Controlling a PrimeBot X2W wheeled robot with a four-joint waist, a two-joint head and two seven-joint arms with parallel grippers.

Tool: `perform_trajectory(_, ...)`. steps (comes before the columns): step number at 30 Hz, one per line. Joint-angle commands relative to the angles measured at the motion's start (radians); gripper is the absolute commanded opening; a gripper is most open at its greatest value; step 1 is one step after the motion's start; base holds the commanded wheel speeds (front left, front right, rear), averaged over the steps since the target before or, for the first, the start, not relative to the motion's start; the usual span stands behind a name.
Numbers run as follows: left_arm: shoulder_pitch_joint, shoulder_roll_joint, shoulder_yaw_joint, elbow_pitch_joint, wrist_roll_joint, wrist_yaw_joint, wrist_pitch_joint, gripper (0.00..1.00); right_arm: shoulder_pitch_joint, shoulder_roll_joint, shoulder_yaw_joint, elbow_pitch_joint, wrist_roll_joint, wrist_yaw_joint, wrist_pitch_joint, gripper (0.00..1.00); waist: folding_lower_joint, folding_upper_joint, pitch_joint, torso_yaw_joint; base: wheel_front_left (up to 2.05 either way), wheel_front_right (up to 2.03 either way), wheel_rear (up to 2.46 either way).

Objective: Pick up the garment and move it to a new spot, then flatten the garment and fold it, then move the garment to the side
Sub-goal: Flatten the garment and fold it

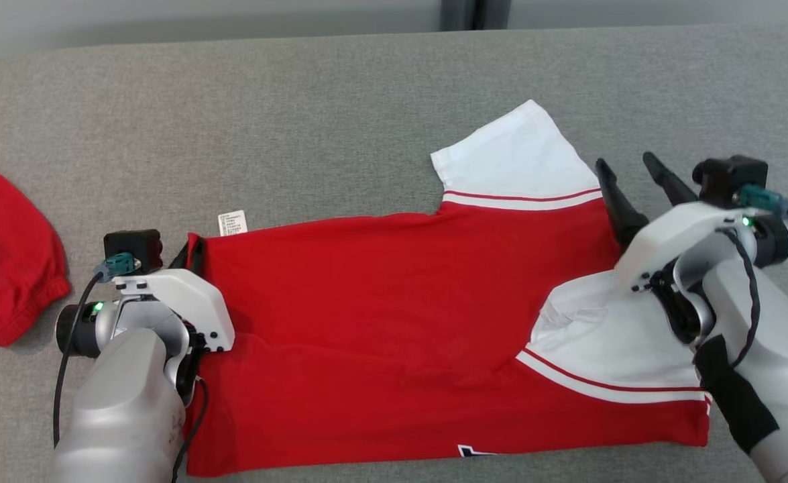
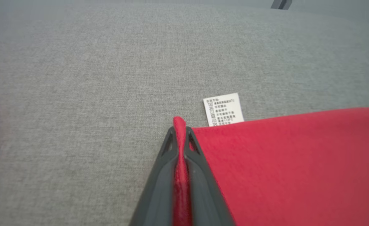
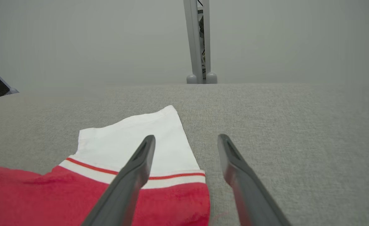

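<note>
The garment (image 1: pixel 380 302) is a red shirt with white sleeves, spread on the grey surface with one sleeve folded over its near right part. My left gripper (image 2: pixel 180 128) is shut on a pinch of the shirt's red hem (image 2: pixel 179 125) at its left corner, beside a white care label (image 2: pixel 223 110). In the head view the left gripper (image 1: pixel 189 251) sits at that same corner, mostly hidden by the wrist. My right gripper (image 1: pixel 628 168) stands open above the far white sleeve's (image 3: pixel 140 141) edge, nothing between its fingers (image 3: pixel 140 160).
A second red cloth (image 1: pixel 5 255) lies bunched at the far left of the grey surface (image 1: pixel 300 100). A grey post (image 3: pixel 200 40) stands behind the surface's far edge. Bare fabric stretches beyond the shirt.
</note>
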Motion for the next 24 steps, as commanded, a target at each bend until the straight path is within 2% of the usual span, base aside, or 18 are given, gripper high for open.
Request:
perform_trajectory(1,-0.027,0.003,-0.006,0.003,0.006,-0.005,-0.013,0.0,-0.043,-0.013,0.011,0.012,0.009,0.0,0.023,1.0,0.0,0.0,0.022,0.024,0.0,0.0,0.0)
perform_trajectory(12,-0.104,-0.034,-0.089,-0.013,0.0,-0.025,-0.077,0.0,-0.294,-0.056,0.114,0.132,0.06,0.0,0.243,1.0,0.0,0.0,0.139,0.137,0.0,0.0,0.0)
perform_trajectory(16,-0.106,-0.034,-0.142,-0.038,-0.061,-0.035,-0.081,0.0,-0.364,-0.073,0.139,0.191,0.062,0.0,0.289,1.0,0.0,0.0,0.172,0.165,0.0,0.0,0.0)
perform_trajectory(20,-0.105,-0.035,-0.206,-0.061,-0.128,-0.02,-0.082,0.0,-0.408,-0.066,0.156,0.268,0.053,0.0,0.33,1.0,0.0,0.0,0.192,0.184,0.0,0.0,0.0)
perform_trajectory(21,-0.103,-0.034,-0.221,-0.065,-0.143,-0.013,-0.082,0.0,-0.417,-0.063,0.164,0.276,0.053,0.0,0.339,0.86,0.0,0.0,0.195,0.186,0.0,0.0,0.0)
perform_trajectory(22,-0.102,-0.034,-0.234,-0.069,-0.156,-0.008,-0.081,0.0,-0.42,-0.062,0.173,0.282,0.052,0.0,0.342,0.5,0.0,0.0,0.197,0.188,0.0,0.0,0.0)
perform_trajectory(23,-0.1,-0.034,-0.246,-0.071,-0.168,-0.001,-0.082,0.0,-0.417,-0.061,0.178,0.287,0.055,0.0,0.339,0.4,0.0,0.0,0.197,0.189,0.0,0.0,0.0)
perform_trajectory(24,-0.099,-0.034,-0.256,-0.072,-0.181,0.004,-0.084,0.0,-0.418,-0.064,0.185,0.29,0.054,0.0,0.326,0.0,0.0,0.0,0.197,0.189,0.0,0.0,0.0)
